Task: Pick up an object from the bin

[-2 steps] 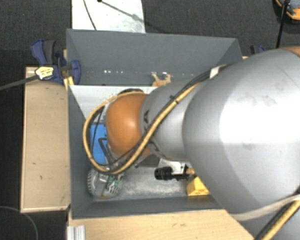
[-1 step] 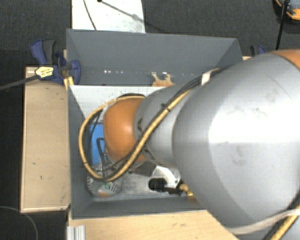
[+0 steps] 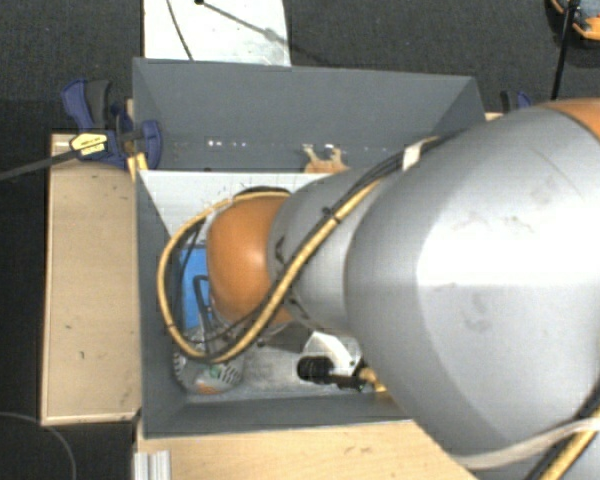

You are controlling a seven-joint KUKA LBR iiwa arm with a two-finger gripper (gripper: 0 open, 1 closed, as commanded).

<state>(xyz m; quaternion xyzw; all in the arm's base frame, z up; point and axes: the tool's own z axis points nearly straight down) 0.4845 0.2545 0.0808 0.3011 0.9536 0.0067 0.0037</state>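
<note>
The arm (image 3: 242, 258) hides most of the bin (image 3: 300, 108). Whether the gripper (image 3: 208, 313) beneath is open or closed cannot be told. A half-covered blue thing (image 3: 191, 278) lies under it, centre left.

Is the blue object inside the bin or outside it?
Inside. The blue object lies within the bin walls, near the left wall, partly hidden behind the arm's orange cover.
</note>
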